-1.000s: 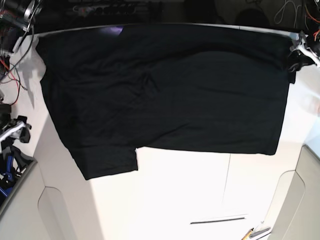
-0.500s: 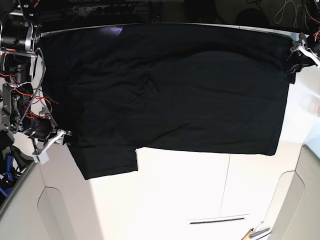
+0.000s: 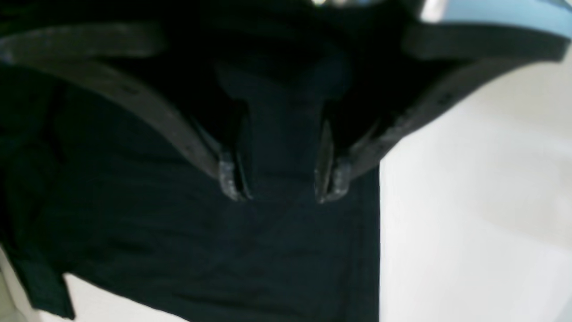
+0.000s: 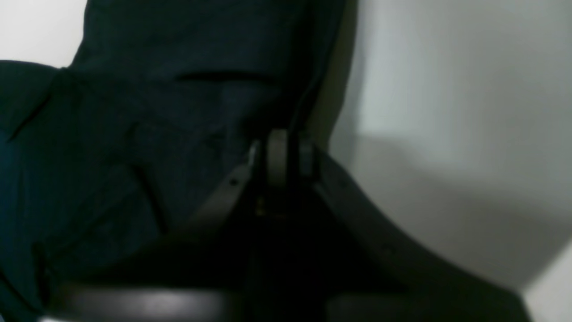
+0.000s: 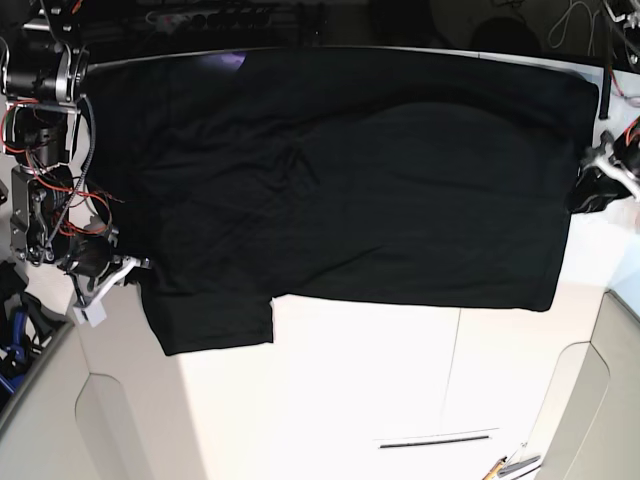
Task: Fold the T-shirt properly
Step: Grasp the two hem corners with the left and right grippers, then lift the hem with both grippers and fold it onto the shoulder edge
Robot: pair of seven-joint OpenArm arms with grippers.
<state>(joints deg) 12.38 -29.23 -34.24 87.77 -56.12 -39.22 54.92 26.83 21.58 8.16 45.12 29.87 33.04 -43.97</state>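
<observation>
white table (image 5: pixel 400 380) sitting under everything; cables (image 5: pixel 585 20) lying off its far edge, pen-like items (image 5: pixel 512 465) lying at near edge

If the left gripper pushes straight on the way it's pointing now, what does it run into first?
Most likely the T-shirt: the left gripper hangs open over the black cloth near its edge, white table beside it. Depth is hard to judge.

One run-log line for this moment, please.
T-shirt spread on table | right gripper shut at its edge | left gripper open over opposite edge | unfolded
</observation>
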